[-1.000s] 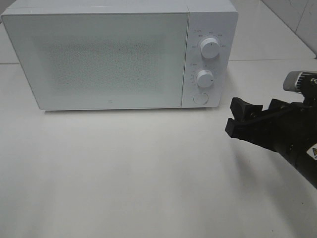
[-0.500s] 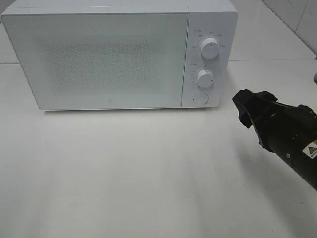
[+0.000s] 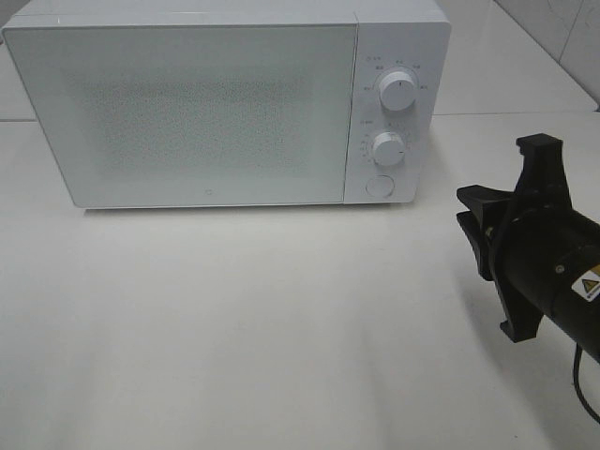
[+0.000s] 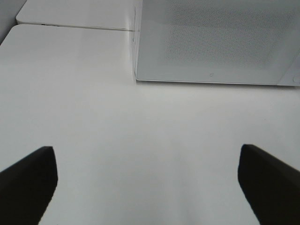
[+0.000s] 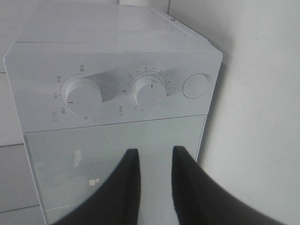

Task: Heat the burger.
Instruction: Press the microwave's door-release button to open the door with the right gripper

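R fingers (image 5: 125, 187) rolled, narrowed to slim gap facing microwave (image 3: 187, 112); L fingers (image 4: 28, 180) wide.

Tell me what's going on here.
A two-armed robot faces a closed white microwave on a white table. Its right end effector hangs just right of the control panel with its two knobs and round button, touching nothing, with a narrow gap between its jaws. The left end effector is wide open above the table and holds nothing. No burger is in view, and the frosted door hides whatever is inside.
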`<state>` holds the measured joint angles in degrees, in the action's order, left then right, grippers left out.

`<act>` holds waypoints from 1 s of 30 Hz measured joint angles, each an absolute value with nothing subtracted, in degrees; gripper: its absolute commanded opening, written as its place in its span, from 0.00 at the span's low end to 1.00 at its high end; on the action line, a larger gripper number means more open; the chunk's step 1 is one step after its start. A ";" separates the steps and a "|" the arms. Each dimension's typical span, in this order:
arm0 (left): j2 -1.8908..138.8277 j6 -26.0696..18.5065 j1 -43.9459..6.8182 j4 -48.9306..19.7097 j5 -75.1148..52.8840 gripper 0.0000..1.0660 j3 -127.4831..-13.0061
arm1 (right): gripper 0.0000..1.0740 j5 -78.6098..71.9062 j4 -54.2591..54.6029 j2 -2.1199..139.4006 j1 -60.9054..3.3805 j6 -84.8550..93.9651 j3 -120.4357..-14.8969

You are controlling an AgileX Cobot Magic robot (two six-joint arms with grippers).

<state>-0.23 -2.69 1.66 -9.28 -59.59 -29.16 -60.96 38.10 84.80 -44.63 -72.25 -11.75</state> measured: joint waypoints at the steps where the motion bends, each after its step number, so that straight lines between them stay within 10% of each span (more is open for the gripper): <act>1: -0.23 -2.69 1.66 -9.28 -59.59 0.94 -29.16 | 0.06 -60.96 38.10 84.80 -44.63 -73.51 -11.75; 30: -0.23 -2.69 1.66 -9.28 -59.59 0.94 -29.16 | 0.00 -62.51 37.24 101.30 -44.63 -85.43 -20.17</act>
<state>-0.23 -2.69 1.66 -9.28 -59.59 -29.16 -62.51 37.24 101.30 -44.63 -85.43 -20.17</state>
